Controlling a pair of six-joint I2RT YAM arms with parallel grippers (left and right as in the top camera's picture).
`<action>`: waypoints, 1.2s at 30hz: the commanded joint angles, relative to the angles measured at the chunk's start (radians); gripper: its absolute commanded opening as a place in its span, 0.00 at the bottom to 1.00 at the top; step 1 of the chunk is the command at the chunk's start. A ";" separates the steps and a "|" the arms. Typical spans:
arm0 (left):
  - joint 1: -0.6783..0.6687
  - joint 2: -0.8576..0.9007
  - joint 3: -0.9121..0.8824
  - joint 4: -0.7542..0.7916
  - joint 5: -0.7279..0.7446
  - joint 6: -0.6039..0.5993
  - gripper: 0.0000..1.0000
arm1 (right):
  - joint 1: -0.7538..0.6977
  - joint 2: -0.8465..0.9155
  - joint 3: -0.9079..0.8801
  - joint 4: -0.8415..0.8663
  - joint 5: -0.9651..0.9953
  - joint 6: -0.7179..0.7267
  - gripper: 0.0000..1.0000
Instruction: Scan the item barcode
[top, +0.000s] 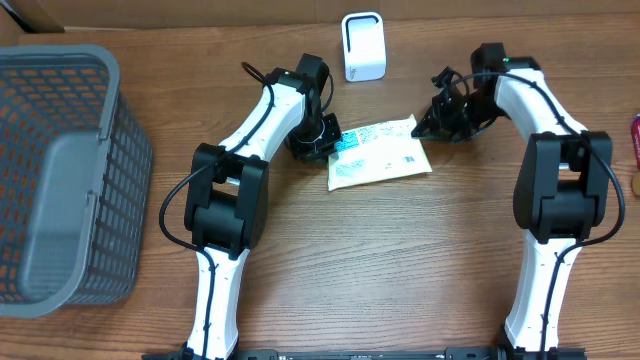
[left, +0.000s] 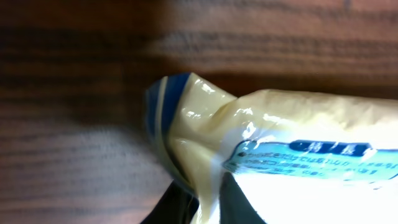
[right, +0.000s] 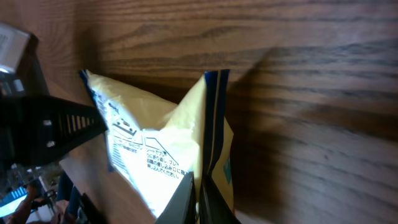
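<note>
Brown wood-grain table (top: 400, 260) fills the overhead view. Grey plastic lattice basket (top: 125, 190) sits at far left. Small white boxy scanner stand (top: 362, 45) is upright near the back edge, centre.

Task item: pale-yellow glossy plastic packet (top: 385, 155) w/ blue end strips and a printed label. It sits mid-table, in front of the scanner and btwn the two arms, tilted slightly, label side up.

Left gripper (top: 328, 138) is at the packet's left end. In left wrist view its dark fingers (left: 177, 208) show at the bottom edge, and the gripper (left: 208, 208) is closed down on a thin fold of film. The packet (left: 298, 118) bunches and creases above the pinch, blue strip at the crumpled end, blue-bordered label to the right. Focus is soft, so the text is unreadable.

Right gripper (top: 428, 125) is at the packet's far right corner. In right wrist view the gripper (right: 196, 202) is fully closed, fingers (right: 177, 202) nipping the sealed edge by the blue strip. The packet (right: 161, 137) rises from the pinch as a peaked fold, casting a shadow on the wood, small black print visible on its face. A dark ribbed part sits at left of that view, prob. the other arm, can't tell for sure.
</note>
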 joint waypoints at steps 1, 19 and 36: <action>0.011 -0.028 0.075 -0.037 0.064 0.097 0.09 | -0.015 -0.079 0.096 -0.048 0.106 0.003 0.04; 0.020 -0.029 0.201 -0.122 0.062 0.131 0.52 | 0.079 -0.416 0.138 -0.195 0.635 0.092 0.04; 0.026 -0.029 0.201 -0.166 0.051 0.150 0.56 | 0.393 -0.361 0.137 -0.122 0.699 0.328 0.04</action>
